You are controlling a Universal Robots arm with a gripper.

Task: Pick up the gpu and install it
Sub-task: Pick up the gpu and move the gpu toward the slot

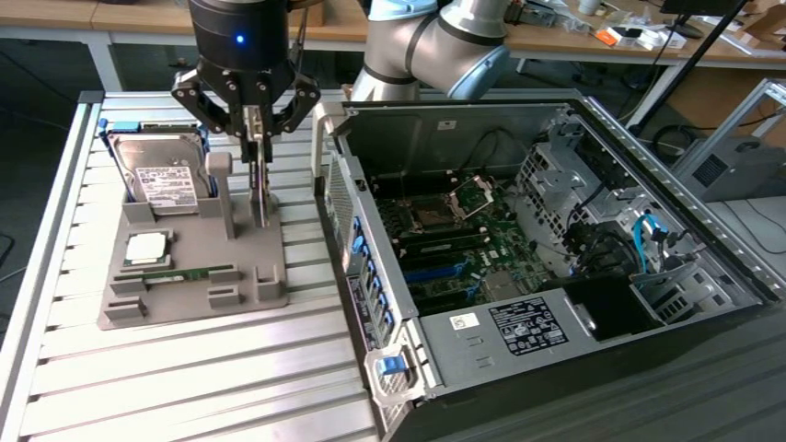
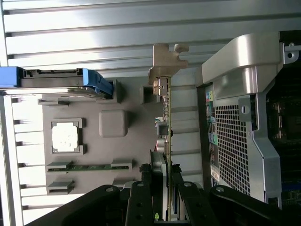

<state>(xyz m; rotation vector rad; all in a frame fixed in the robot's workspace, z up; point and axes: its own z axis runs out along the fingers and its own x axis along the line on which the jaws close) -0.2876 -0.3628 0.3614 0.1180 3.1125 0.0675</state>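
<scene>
The gpu (image 1: 260, 193) stands edge-on as a thin dark strip in the grey holder (image 1: 197, 285) at the exterior view's left. Its lower end is still down at the holder. My gripper (image 1: 254, 138) hangs straight above it, its black fingers shut on the card's upper part. In the wrist view the gpu (image 2: 165, 117) runs as a narrow board with a silver-tan bracket (image 2: 164, 61) at its far end. There my gripper (image 2: 164, 181) has a finger pressed on each side of the board. The open computer case (image 1: 516, 230) lies to the exterior view's right, with its motherboard (image 1: 455, 239) exposed.
The grey holder also carries a silver hard drive (image 1: 166, 184) in a blue frame, a CPU (image 1: 147, 247) and a green RAM stick (image 1: 184, 273). The case's perforated rear wall (image 2: 235, 141) stands close beside the gpu. Everything rests on a slatted metal table (image 1: 184, 378).
</scene>
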